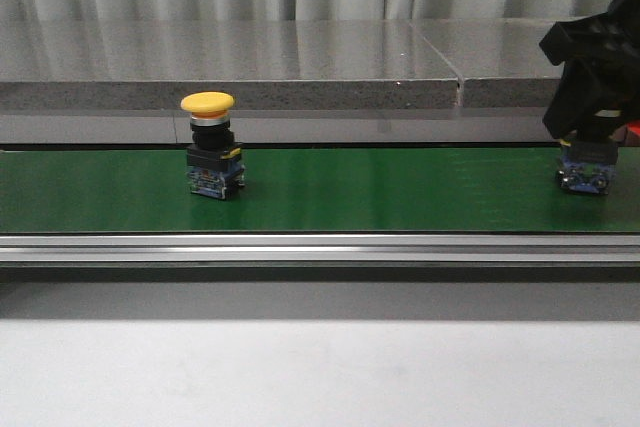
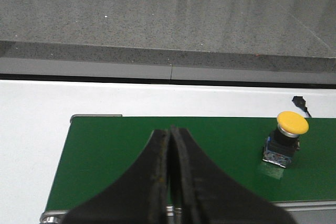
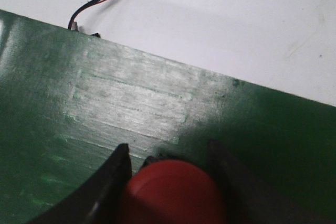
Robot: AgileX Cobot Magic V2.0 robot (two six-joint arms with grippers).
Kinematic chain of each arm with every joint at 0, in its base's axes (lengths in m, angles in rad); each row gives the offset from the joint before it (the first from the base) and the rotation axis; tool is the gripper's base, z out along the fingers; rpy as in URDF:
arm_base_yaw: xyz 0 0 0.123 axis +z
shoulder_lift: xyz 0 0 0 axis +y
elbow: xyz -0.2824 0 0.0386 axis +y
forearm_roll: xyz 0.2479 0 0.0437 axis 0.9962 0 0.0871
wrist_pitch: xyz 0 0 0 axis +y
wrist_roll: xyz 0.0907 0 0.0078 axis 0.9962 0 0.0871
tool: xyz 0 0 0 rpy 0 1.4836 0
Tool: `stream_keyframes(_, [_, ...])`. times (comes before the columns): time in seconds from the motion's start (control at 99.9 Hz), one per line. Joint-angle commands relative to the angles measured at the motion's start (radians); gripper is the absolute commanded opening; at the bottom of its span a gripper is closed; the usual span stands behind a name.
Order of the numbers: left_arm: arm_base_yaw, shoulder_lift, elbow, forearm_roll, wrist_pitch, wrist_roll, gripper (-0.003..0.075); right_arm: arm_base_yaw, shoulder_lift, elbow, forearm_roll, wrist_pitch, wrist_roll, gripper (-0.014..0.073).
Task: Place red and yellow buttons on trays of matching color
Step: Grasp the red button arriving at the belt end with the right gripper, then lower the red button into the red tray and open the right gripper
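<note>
Frontally: yellow button [image 1: 211, 145] upright on green belt [image 1: 380, 192], left of centre; right gripper [image 1: 590, 117] down over red button [image 1: 586, 172] at far right edge, only the blue base visible beneath it

Then from left wrist: left gripper [image 2: 170, 182] with fingers pressed together, holding nothing, above near edge of belt [image 2: 131, 156]; yellow button [image 2: 287, 137] well apart

Lastly from right wrist: black fingers [image 3: 113, 182] flanking red cap [image 3: 173, 192] on both sides; contact too close to call, grip cannot be told; wire [image 3: 100, 1] beyond belt
</note>
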Motion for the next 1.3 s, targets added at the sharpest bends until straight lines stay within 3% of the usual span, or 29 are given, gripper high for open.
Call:
stream_keyframes(0.0, [0.002, 0.004, -0.026, -0.007, -0.072, -0.010, -0.0019, -0.012, -0.039, -0.057, 0.018, 0.006, -0.008, 0.0135])
stream_keyframes(0.09, [0.002, 0.004, -0.026, -0.007, -0.072, -0.010, -0.0019, -0.041, -0.039, -0.126, 0.018, 0.081, -0.008, 0.0134])
stream_keyframes(0.1, [0.002, 0.004, -0.026, -0.007, -0.072, -0.010, -0.0019, -0.097, -0.039, -0.218, 0.008, 0.177, -0.008, 0.0134])
stream_keyframes(0.24, [0.002, 0.004, -0.026, -0.007, -0.072, -0.010, -0.0019, -0.218, -0.039, -0.355, 0.002, 0.249, -0.007, 0.0134])
stream_keyframes(0.491, [0.002, 0.004, -0.026, -0.007, -0.072, -0.010, -0.0019, -0.482, -0.013, -0.534, 0.002, 0.234, -0.006, 0.0132])
stream_keyframes(0.701, [0.002, 0.004, -0.026, -0.007, -0.072, -0.010, -0.0019, -0.627, 0.098, -0.616, 0.002, 0.172, 0.004, 0.0132])
stream_keyframes(0.921, [0.002, 0.004, -0.026, -0.007, -0.072, -0.010, -0.0019, -0.694, 0.231, -0.644, 0.002, 0.142, 0.005, 0.0132])
stream_keyframes(1.292, [0.002, 0.004, -0.026, -0.007, -0.072, -0.010, -0.0019, -0.662, 0.404, -0.727, 0.017, 0.085, 0.005, 0.0132])
